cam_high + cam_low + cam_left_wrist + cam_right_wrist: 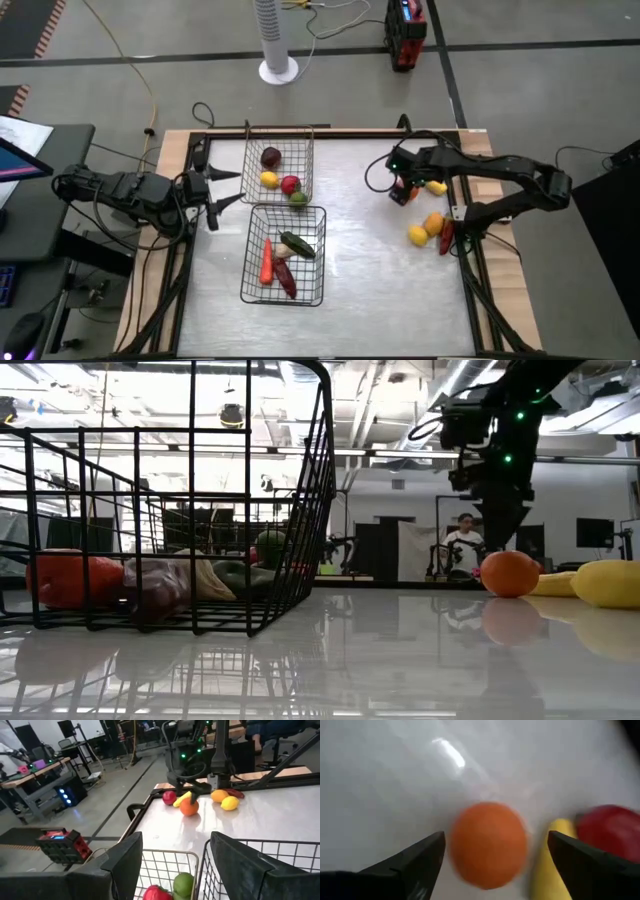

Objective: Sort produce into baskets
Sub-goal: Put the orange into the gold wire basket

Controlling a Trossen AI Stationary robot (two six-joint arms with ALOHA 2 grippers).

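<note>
My right gripper (pixel 403 188) hangs open over a round orange piece (pixel 489 845) that rests on the table at the far right. Its fingers stand on either side of the piece, apart from it. A long yellow piece (pixel 555 867) and a round red one (pixel 612 832) lie right beside the orange. My left gripper (pixel 238 187) waits open and empty at the table's left, next to the far basket (pixel 250 150). That basket holds dark red, yellow, red and green round pieces. The near basket (pixel 250 290) holds long orange, green and dark red pieces.
More produce lies near the table's right edge: a round orange piece (pixel 433 223), a yellow one (pixel 418 236) and a long dark red one (pixel 446 238). The two baskets stand end to end left of the table's middle. A person shows in the room behind (pixel 465 540).
</note>
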